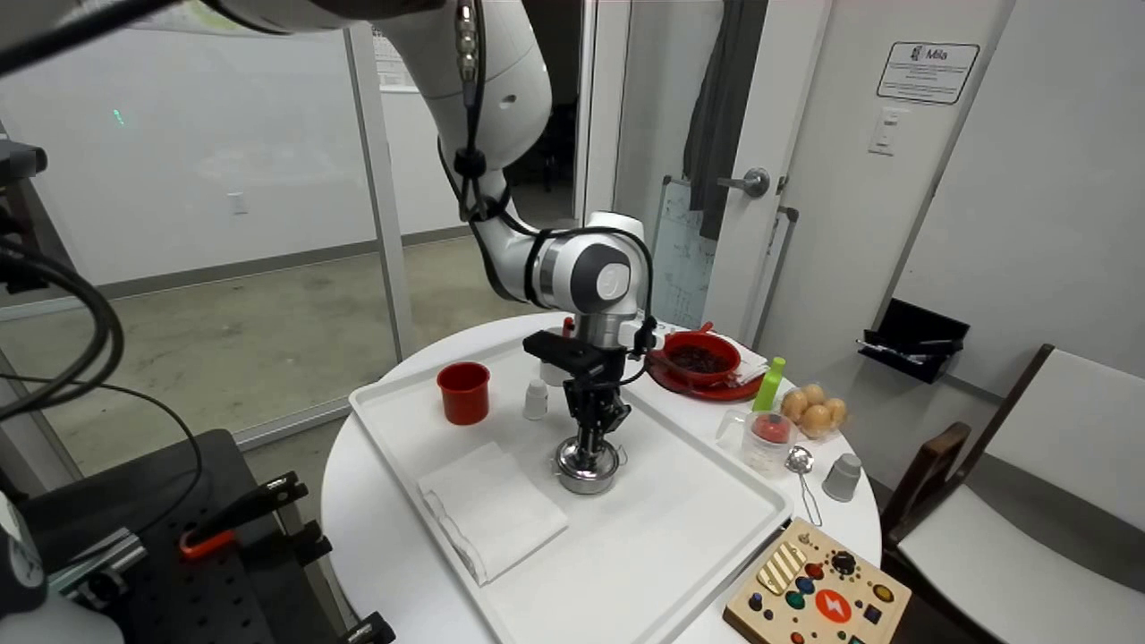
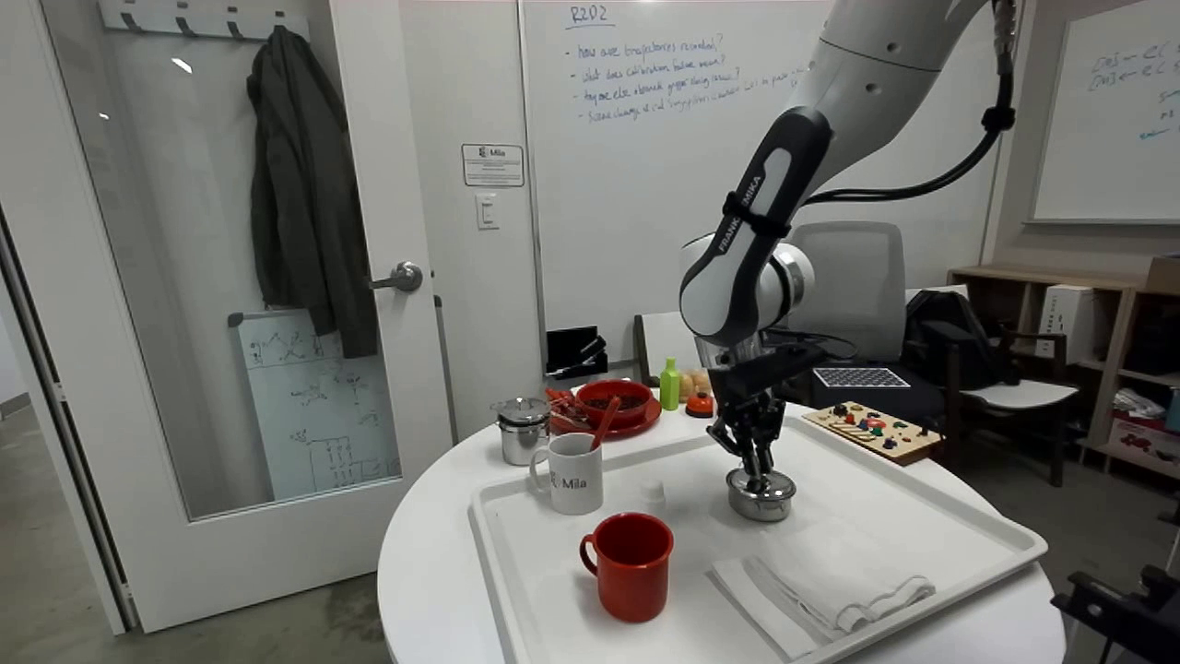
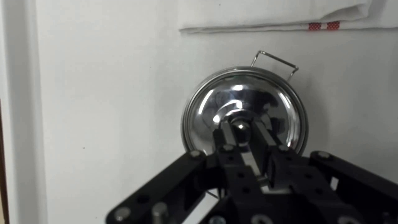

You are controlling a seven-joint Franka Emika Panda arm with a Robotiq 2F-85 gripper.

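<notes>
Gripper (image 3: 241, 123), pointed downward and held narrow, its grip closed on the knob (image 3: 241, 128) of a shiny lid (image 3: 248, 96). The small metal pot (image 2: 761, 509), capped by this lid, is placed directly beneath the gripper; its outline is round, without a long axis. Beyond a wire handle (image 3: 277, 60), a folded white cloth (image 1: 492, 517) is laid to one side of the gripper on the tray (image 1: 680, 519).

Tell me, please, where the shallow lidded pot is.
In an exterior view, the pot sits on the tray, beneath the tool, right of the folded cloth.

Whiteboard (image 2: 636, 212) near a glass-paneled door (image 2: 198, 277)
</notes>
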